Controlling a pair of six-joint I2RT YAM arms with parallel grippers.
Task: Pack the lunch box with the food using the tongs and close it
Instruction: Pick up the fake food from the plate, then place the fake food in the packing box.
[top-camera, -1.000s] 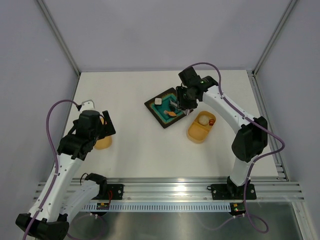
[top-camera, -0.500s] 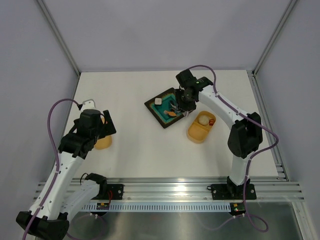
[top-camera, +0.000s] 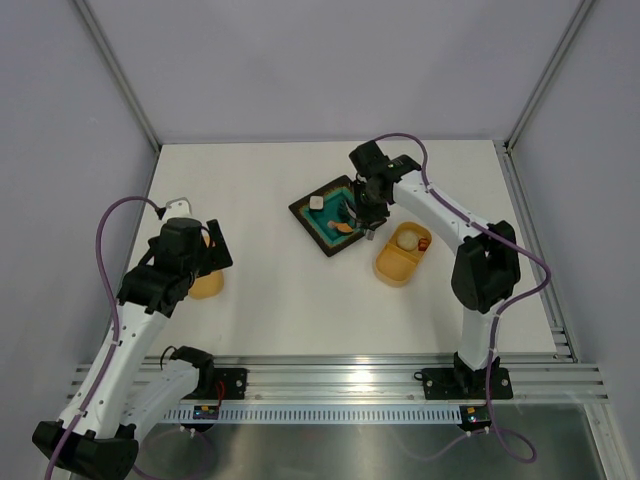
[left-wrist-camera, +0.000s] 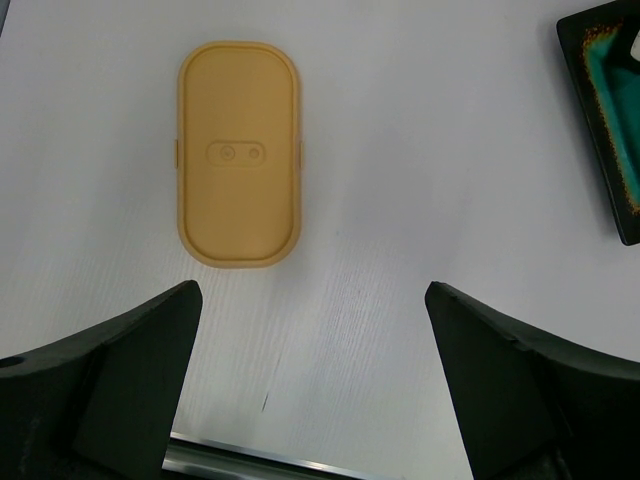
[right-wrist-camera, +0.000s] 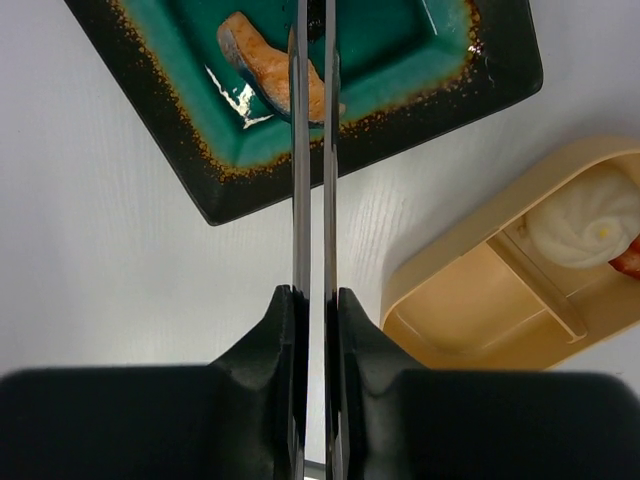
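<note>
My right gripper (right-wrist-camera: 312, 295) is shut on the silver tongs (right-wrist-camera: 299, 180), whose two arms are squeezed almost parallel. They reach over the orange slice (right-wrist-camera: 270, 75) on the teal plate (right-wrist-camera: 170, 110), up to a dark piece (right-wrist-camera: 315, 8) at the view's top edge. To the right lies the yellow-orange lunch box (right-wrist-camera: 470, 320), with a beige ball (right-wrist-camera: 585, 225) and a reddish bit (right-wrist-camera: 630, 262) in its far compartment. From above, a white cube (top-camera: 316, 202) sits on the plate (top-camera: 305, 213), left of my right gripper (top-camera: 362, 215). My left gripper (left-wrist-camera: 312, 380) hangs open above the table.
The matching lid (left-wrist-camera: 240, 152) lies flat on the white table ahead of my left gripper, partly hidden under that arm in the top view (top-camera: 207, 285). A plate corner (left-wrist-camera: 610, 110) shows at the left wrist view's right edge. A metal rail runs along the table's near edge.
My right gripper has squeezed the tongs narrower and sunk slightly lower over the plate. The left arm has not moved.
</note>
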